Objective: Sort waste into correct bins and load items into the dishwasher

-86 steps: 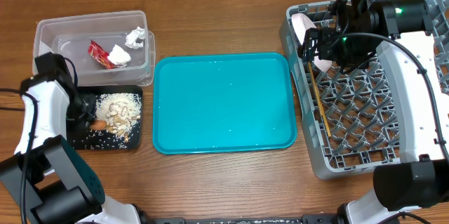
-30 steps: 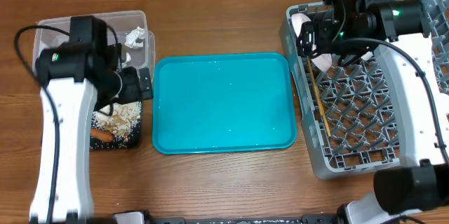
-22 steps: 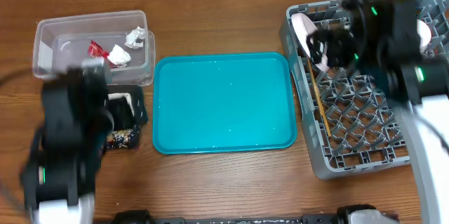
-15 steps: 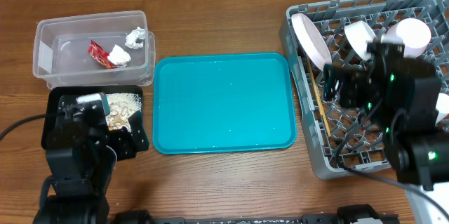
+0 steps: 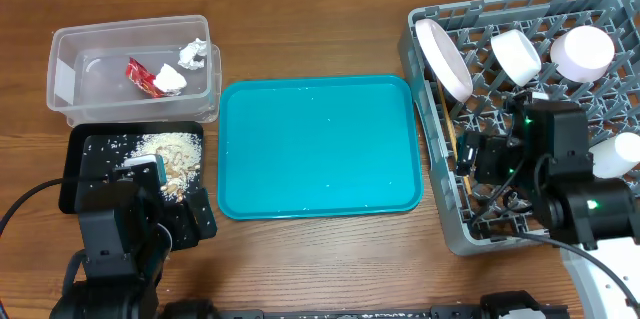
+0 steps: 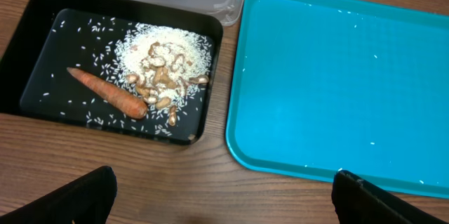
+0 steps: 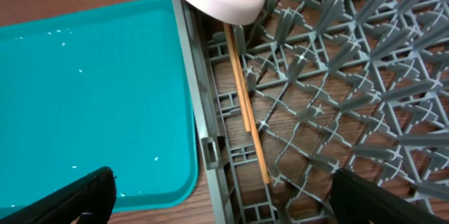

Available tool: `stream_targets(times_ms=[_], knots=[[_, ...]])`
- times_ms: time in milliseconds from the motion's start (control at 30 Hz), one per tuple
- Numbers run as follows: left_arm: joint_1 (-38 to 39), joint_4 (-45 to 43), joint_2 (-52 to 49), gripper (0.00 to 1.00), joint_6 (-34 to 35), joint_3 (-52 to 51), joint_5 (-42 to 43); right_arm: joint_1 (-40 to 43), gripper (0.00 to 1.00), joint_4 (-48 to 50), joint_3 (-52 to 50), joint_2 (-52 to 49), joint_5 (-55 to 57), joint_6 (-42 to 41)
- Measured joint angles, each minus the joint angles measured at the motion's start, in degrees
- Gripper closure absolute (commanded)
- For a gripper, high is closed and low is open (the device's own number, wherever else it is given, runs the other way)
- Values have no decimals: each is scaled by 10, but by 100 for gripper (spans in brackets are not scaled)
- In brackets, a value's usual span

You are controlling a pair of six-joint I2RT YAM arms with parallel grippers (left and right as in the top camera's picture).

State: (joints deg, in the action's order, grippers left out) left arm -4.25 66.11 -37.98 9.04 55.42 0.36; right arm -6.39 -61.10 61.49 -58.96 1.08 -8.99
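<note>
The clear tub (image 5: 70, 54) holds a red wrapper (image 5: 143, 77) and white tissues (image 5: 192, 54). In front of it the black tray (image 5: 85, 149) carries rice scraps (image 6: 165, 55) and an orange carrot (image 6: 105, 92). The grey dish rack (image 5: 452, 237) stands at the right with a white plate (image 5: 443, 56), a white bowl (image 5: 516, 56) and a pale pink bowl (image 5: 583, 51) upright at its back. The chopsticks (image 7: 245, 104) lie along its left side. My left gripper (image 6: 224, 213) hovers open and empty over bare wood in front of the black tray. My right gripper (image 7: 224, 210) is open and empty above the rack's front left wall.
A large teal serving tray (image 5: 320, 144), bare but for a few rice grains, lies between the bins and the rack. Another white piece (image 5: 615, 154) sits at the rack's right edge. Bare wood runs along the table's front edge.
Both arms have pulled back toward the table's front edge: the left from over the black tray, the right from the rack's back by the plate. The left gripper opened; the right stayed open.
</note>
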Motion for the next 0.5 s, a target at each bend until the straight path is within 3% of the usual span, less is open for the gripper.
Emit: stream_targets(times_ms=[233,500], knots=[[0,0,0,0,0,0,0,0,0,13,0,-30,3,2],[0,1,0,0,0,0,0,0,0,181,-32,4,5,37]])
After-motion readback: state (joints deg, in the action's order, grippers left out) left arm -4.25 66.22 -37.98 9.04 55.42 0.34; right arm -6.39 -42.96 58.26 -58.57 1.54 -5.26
